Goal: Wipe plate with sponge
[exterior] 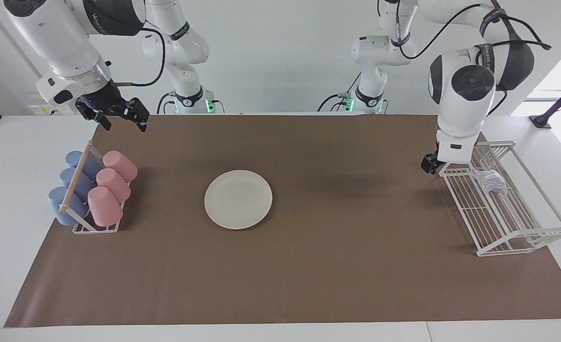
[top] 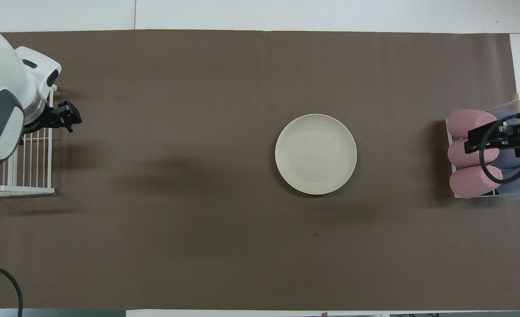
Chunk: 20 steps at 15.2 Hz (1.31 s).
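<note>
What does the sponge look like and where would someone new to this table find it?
Start at the white wire rack at the left arm's end of the brown mat. The sponge lies on the rack's grid, toward the end nearer the robots. It is a small, crinkly, silvery-grey pad, the only thing in the rack and far smaller than the cream plate at mid-mat.

The round cream-white plate [exterior: 238, 199] lies flat mid-table on the brown mat. The crinkly silvery sponge [exterior: 490, 181] rests inside the white wire rack [exterior: 513, 232].
</note>
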{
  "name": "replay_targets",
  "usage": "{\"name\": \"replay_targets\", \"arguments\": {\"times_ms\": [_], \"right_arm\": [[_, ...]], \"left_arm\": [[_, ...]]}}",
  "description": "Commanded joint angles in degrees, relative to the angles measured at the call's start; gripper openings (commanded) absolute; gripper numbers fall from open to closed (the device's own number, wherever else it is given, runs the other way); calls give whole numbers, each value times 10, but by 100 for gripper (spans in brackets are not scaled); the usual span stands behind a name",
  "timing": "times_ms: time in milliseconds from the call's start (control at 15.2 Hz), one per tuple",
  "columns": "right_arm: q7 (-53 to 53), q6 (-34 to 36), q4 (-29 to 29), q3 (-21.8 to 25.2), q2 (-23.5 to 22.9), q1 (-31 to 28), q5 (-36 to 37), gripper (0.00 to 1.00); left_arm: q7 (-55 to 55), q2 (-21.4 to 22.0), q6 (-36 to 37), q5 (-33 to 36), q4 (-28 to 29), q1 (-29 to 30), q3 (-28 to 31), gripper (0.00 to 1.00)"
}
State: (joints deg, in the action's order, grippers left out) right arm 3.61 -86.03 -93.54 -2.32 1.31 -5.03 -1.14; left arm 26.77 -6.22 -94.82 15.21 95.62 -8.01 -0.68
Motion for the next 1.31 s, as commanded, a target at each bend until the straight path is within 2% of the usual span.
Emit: {"name": "replay_targets", "arguments": {"times_ms": [0, 131, 197, 394, 525, 657, 722, 854, 1051, 1247], "right_arm": [[10, -6, -17, -1, 14, -6, -9, 100], [8, -8, -15, -1, 13, -2, -8, 100], [5, -9, -15, -1, 13, -2, -8, 100], [4, -26, -16, -5, 13, 0, -8, 100], [8, -33, -23, -6, 15, 5, -9, 100], [3, -35, -30, -5, 14, 10, -9, 100], [3, -29, -28, -4, 13, 6, -6, 100], [-9, -13, -20, 2, 11, -20, -11, 100], [-16, 15, 2, 2, 6, -24, -23, 100], [-16, -16, -6, -3, 8, -17, -21, 100]], "left_arm": [[-105, 65, 21, -82, 31, 33, -4, 100], [-176, 99, 44, -117, 51, 43, -5, 100], [-208, 101, 49, -136, 48, 45, -5, 100], [-210, 83, 49, -164, 8, 51, -5, 100], [-211, 79, 82, -143, -9, 54, -11, 100], [-219, 68, 134, -53, -48, 56, -58, 100], [-221, 66, 132, -55, -51, 69, -69, 100], [-215, 67, 80, -143, -42, 85, -65, 100], [-214, 67, 75, -149, -38, 72, -42, 100], [-209, 61, 103, -138, -53, 69, -40, 100]]}}
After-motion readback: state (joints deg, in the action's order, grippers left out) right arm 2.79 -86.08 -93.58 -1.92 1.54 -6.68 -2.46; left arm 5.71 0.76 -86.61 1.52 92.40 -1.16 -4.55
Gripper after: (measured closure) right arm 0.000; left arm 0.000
